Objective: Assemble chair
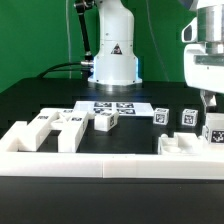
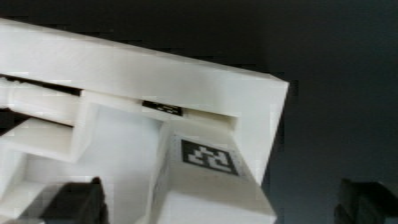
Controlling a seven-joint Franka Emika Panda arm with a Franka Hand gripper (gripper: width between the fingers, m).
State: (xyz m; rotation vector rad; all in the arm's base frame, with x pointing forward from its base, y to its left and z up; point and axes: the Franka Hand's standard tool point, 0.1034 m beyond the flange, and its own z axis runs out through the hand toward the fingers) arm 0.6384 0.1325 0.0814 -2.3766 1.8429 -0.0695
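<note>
Pincer hangs at the ext. view's far right. Jaws are spread wide w/ nothing clamped: in the wrist view the fingertips sit far apart, and there is dark table next to the far one.

Directly under it is a tagged white part, stepped in shape, which fills most of the wrist view. It rests on the table near the front wall. Can't tell if the tips touch it.

Just beside it, toward the ext. view's left, another white piece lies by the wall. Further back are two small tagged cubes, set apart. Mid-table is the marker board, w/ a block just in front. Bigger panels cluster at the ext. view's left. Base is behind.

Step, as I judge it: early. Parts are scattered and none are clearly joined, and work centres on the part in the right corner.

Next move prob. needs the jaws centred over a narrow section, since the part looks wide. Then a straight descent and a firm close, w/o nudging the neighbouring piece.
</note>
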